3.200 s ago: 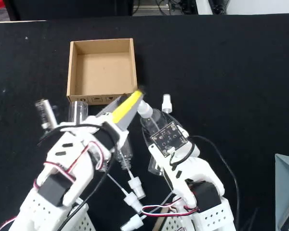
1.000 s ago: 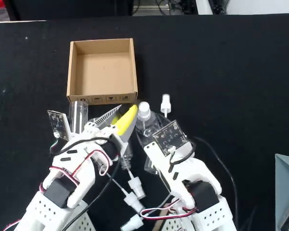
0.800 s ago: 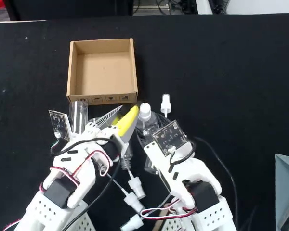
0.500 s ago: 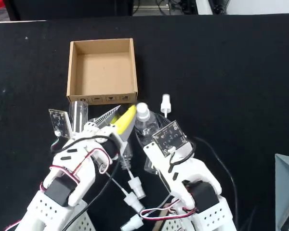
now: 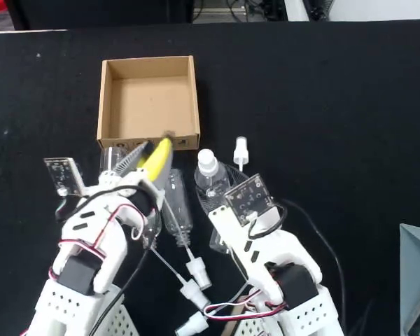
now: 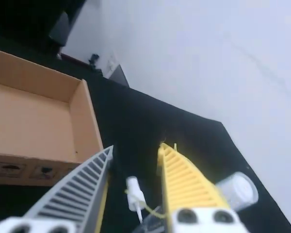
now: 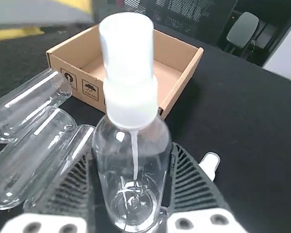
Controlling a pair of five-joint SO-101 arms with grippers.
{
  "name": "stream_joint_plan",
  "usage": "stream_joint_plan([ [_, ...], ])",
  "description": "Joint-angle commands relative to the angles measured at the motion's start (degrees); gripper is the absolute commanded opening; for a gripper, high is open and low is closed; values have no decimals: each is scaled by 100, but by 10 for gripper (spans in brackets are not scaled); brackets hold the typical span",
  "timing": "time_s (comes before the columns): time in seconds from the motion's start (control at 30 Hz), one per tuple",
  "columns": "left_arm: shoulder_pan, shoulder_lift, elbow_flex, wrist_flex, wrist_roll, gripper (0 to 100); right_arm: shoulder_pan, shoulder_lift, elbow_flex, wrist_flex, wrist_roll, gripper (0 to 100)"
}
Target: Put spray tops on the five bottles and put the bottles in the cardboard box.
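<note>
Right gripper [image 7: 132,179] clamped on capped bottle [image 7: 131,131], at 5 o'clock of cardboard box [image 5: 101,101]. Left gripper [image 6: 136,148] part open, empty, at box's 6 o'clock wall. Loose spray top [image 5: 241,150] at bottle's 3 o'clock.

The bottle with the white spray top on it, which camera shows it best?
The right wrist view: the bottle sits large between the right arm's fingers, spray top and inner tube plain. The high view shows it from above, partly under the arm. The left wrist view catches what seems to be its top.
</note>
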Motion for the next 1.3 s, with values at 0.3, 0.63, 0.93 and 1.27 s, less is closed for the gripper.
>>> stream_joint_plan([
  [0.3, -1051, -105, -813, -70, -914, 134, 141, -189, -84, -185, -158, 23],
  [0.63, -2237, -105, -277, -62, -923, 134, 273, -189, -66, -185, -158, 22],
  [0.93, -3240, -105, 514, -105, -1635, 134, 273, -189, -75, -185, -158, 22],
  [1.27, -3468, -105, 998, -123, -1662, 134, 273, -198, -101, -149, -158, 22],
])
